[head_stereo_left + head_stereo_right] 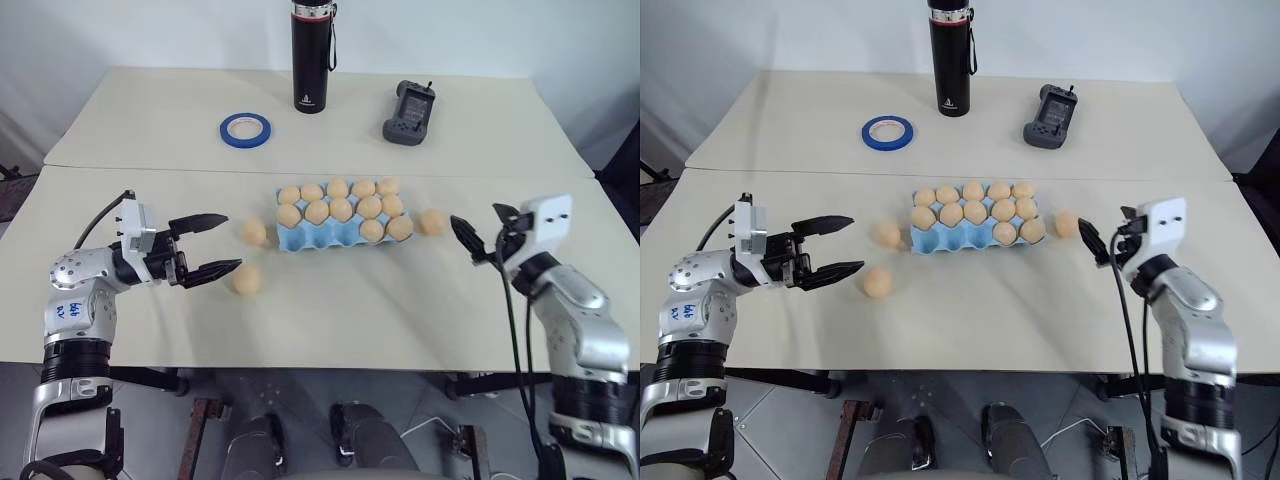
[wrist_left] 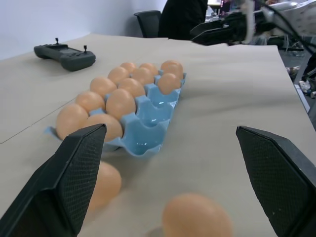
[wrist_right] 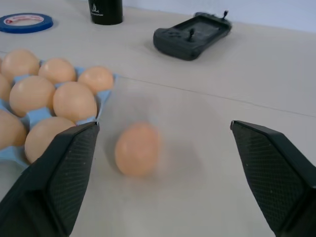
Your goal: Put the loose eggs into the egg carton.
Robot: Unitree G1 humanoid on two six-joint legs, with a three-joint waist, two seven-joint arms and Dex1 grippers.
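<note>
Head pair overlooks table [image 1: 330, 320]; wrist cameras skim it.

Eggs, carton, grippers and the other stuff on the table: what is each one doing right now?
egg carton: lidless, back cups hold eggs, front row has bare cups.
egg by the carton's left end: loose on the table.
egg near the left gripper: loose, untouched.
egg by the carton's right end: loose.
left gripper: open, holding nothing.
right gripper: open, holding nothing.
black bottle: upright, capped.
tape roll: lying flat.
controller: lying flat.
</note>
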